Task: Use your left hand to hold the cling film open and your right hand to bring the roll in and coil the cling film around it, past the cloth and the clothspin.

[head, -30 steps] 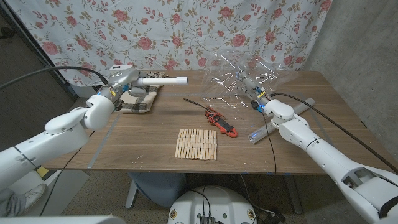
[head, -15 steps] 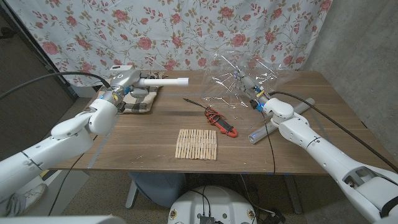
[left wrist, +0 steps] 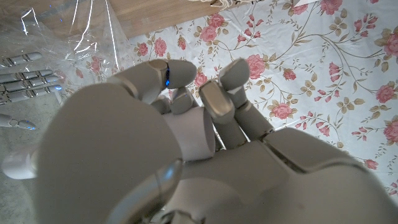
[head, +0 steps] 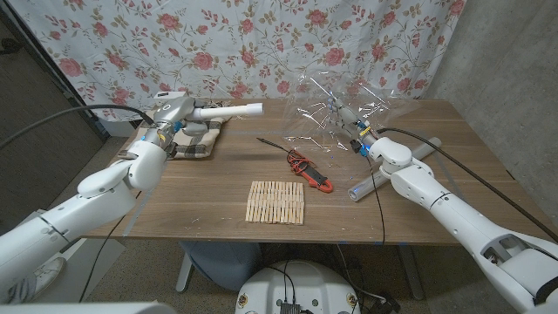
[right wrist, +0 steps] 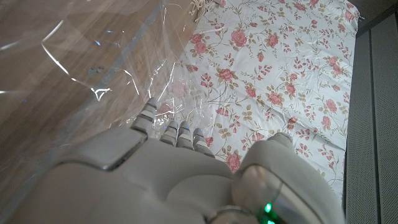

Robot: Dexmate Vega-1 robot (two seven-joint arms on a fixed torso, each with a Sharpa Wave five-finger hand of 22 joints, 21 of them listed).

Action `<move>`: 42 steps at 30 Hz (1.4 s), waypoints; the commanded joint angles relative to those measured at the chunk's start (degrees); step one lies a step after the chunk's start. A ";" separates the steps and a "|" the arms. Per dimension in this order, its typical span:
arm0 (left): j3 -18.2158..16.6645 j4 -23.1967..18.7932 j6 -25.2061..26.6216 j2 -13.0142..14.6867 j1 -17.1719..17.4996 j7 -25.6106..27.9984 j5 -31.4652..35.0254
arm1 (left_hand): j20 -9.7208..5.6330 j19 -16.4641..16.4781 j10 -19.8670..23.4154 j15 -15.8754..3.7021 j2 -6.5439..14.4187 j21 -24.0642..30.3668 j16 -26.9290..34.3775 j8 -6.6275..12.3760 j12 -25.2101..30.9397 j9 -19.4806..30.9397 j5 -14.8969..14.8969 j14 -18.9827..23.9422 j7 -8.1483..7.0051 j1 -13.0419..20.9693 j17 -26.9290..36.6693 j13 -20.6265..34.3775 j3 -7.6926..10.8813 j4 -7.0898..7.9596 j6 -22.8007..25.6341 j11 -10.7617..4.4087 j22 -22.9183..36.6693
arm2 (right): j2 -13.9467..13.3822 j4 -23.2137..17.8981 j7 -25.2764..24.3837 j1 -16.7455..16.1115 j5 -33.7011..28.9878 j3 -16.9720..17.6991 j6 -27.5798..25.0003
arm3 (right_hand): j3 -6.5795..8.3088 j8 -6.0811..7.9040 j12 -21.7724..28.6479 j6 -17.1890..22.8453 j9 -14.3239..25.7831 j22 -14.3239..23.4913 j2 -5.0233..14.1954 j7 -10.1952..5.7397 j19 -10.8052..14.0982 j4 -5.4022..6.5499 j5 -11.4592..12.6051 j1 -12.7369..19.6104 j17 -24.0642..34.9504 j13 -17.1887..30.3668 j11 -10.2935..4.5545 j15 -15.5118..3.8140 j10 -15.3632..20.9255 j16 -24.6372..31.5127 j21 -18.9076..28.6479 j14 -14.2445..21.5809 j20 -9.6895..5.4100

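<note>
1. Cling film [head: 342,109] stands raised as a crumpled clear sheet over the far right part of the wooden table [head: 209,187], held up by the right hand [head: 349,118], whose fingers are open; the right wrist view shows the film draped across that hand's fingertips [right wrist: 168,127].
2. White roll [head: 228,112] is gripped at one end by the left hand [head: 170,109], held level above the far left of the table and pointing toward the film; in the left wrist view the fingers [left wrist: 227,106] curl around it.
3. Checked cloth [head: 193,139] lies folded just under the left hand.
4. Wooden clothespins [head: 276,201] lie in a tidy block near the front middle.
5. Red clamp meter [head: 311,170] with its black leads lies between the clothespins and the film.
6. Grey tube [head: 392,170] lies on the table beside the right forearm.
7. Floral curtain [head: 244,44] hangs behind the table, beside a grey wall [head: 514,61] on the right.
</note>
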 commanded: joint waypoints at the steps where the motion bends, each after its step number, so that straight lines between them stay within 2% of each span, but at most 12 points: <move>1: 1.77 0.75 0.33 -0.89 -1.42 -0.01 0.61 | -0.01 0.40 1.06 0.07 -0.08 0.20 0.26 17.16 11.34 5.24 -0.08 0.18 0.09 -0.42 0.17 6.95 0.43 0.03 0.51 -0.38 0.00 | -1.14 0.38 0.98 0.44 -1.26 0.01 1.32 | 0.18 -0.14 -0.30 -1.11 0.10 0.21 -0.08 0.03 -0.77 -1.13 -0.16 1.48 0.01 0.19 0.12 0.14 -0.88 -0.28 -0.14 -1.05 0.34; 12: 2.53 0.62 0.43 -1.04 -1.96 -0.28 0.69 | -0.02 0.32 1.05 0.08 -0.07 0.33 0.23 17.15 11.35 5.24 -0.31 0.13 0.06 -0.44 0.14 6.96 0.42 0.06 0.49 -0.38 -0.33 | -3.42 -1.33 0.90 -0.28 -2.75 0.31 1.22 | 0.58 -0.07 -0.21 -1.46 0.11 0.21 -0.13 0.07 -1.20 -1.85 -0.19 2.57 0.03 0.25 0.00 0.05 -1.02 -0.34 -0.16 -1.58 0.49; 15: 2.26 0.44 0.53 -1.07 -1.35 0.19 0.56 | -0.04 0.22 1.05 0.05 -0.06 0.21 0.26 17.16 11.36 5.24 -0.33 0.11 0.05 -0.37 0.17 6.96 0.46 0.01 0.52 -0.39 -0.50 | -3.51 -0.83 0.87 -0.56 -3.85 0.46 4.01 | 0.70 -0.01 -0.20 -1.47 0.12 0.21 -0.15 0.06 -1.31 -2.10 -0.21 2.93 0.04 0.28 -0.22 -0.11 -1.12 -0.31 -0.15 -1.63 0.39; 19: 2.01 0.46 -0.13 -0.68 -0.63 0.22 0.13 | -0.05 0.22 1.03 0.07 -0.12 0.10 0.25 17.16 11.34 5.24 -0.32 0.04 0.07 -0.48 0.17 6.95 0.47 0.04 0.50 -0.39 -0.73 | -4.49 -2.14 0.09 -0.71 -5.61 0.37 3.93 | 1.07 0.13 -0.08 -1.49 0.13 0.21 -0.15 -0.23 -1.14 -2.72 -0.23 3.90 0.06 0.32 -0.50 -0.55 -1.11 -0.08 0.01 -1.29 0.14; 21: 1.69 0.82 -1.43 -0.52 -0.19 0.55 -0.41 | 0.02 0.32 1.03 0.16 0.12 0.01 0.23 17.13 11.32 5.21 -0.88 0.60 0.14 -1.22 -0.01 6.93 -0.56 0.32 0.42 -0.39 -1.14 | -4.69 -2.57 -0.52 -0.87 -6.29 0.43 3.99 | 1.42 0.23 0.04 -1.51 0.15 0.21 -0.03 -0.38 -0.94 -3.19 -0.24 4.68 0.07 0.36 -0.81 -0.75 -1.00 0.00 0.14 -1.23 -0.36; 23: 1.65 0.60 -1.06 -0.47 0.07 0.63 -0.19 | 0.01 0.40 1.05 0.20 0.11 0.08 0.19 17.13 11.32 5.21 -1.01 0.67 0.14 -1.43 -0.04 6.92 -0.81 0.39 0.42 -0.40 -1.13 | -5.34 -3.08 -0.15 -0.72 -6.54 0.37 3.15 | 1.70 0.34 0.24 -1.39 0.16 0.21 0.08 -0.26 -0.66 -3.56 -0.25 5.30 0.08 0.39 -0.64 -0.83 -0.60 0.16 0.27 -0.93 -0.32; 27: 1.48 0.76 -1.36 -0.66 0.47 1.32 -0.15 | 0.16 0.54 1.16 0.09 0.09 0.40 -0.03 17.15 11.31 5.22 -0.98 0.19 0.11 -1.47 0.07 6.91 -0.39 0.16 0.52 -0.40 -1.05 | -6.14 -3.51 -0.48 -0.61 -7.65 0.42 2.81 | 1.89 0.41 0.30 -1.30 0.17 0.21 0.15 -0.28 -0.54 -3.80 -0.27 5.70 0.08 0.41 -0.70 -0.87 -0.51 0.20 0.31 -0.86 -0.25; 32: 0.96 2.09 -4.16 -2.11 1.00 4.56 -0.42 | 0.43 2.58 3.13 0.08 0.73 1.01 -0.16 17.14 11.51 5.26 -1.37 2.64 0.58 -0.79 -0.28 6.93 -0.43 0.58 -0.29 -0.51 -0.52 | -6.62 -4.12 -0.85 -0.60 -8.52 0.56 2.88 | 2.32 0.73 0.56 -0.64 0.19 0.21 0.32 -0.41 0.05 -4.33 -0.29 6.58 0.08 0.45 -1.00 -1.20 0.04 0.45 0.51 -0.26 -0.44; 36: 1.39 2.25 -3.69 -2.19 0.47 3.53 -0.37 | 0.62 2.60 4.17 0.25 0.62 1.36 -0.28 17.18 11.41 5.27 -0.98 3.03 0.48 -0.95 -0.15 6.94 0.35 0.61 -0.72 -0.42 1.94 | -8.59 -5.81 -0.14 0.10 -10.56 0.17 1.33 | 2.46 0.76 0.58 -0.56 0.20 0.20 0.35 -0.41 0.18 -4.53 -0.29 6.90 0.08 0.47 -1.12 -1.27 0.08 0.49 0.53 -0.14 -0.56; 42: 2.25 2.66 -3.58 -2.83 -0.64 2.45 -0.78 | 0.44 3.28 4.33 0.23 0.84 1.19 -0.39 17.20 11.33 5.28 -0.98 3.55 0.47 -0.81 -0.29 6.93 0.41 0.65 -0.88 -0.35 2.35 | -9.43 -6.69 -1.53 -0.74 -10.97 1.36 1.68 | 2.80 0.90 0.79 -0.23 0.22 0.20 0.44 -0.58 0.80 -4.96 -0.27 7.63 0.07 0.48 -1.52 -1.53 0.64 0.69 0.70 0.42 -0.78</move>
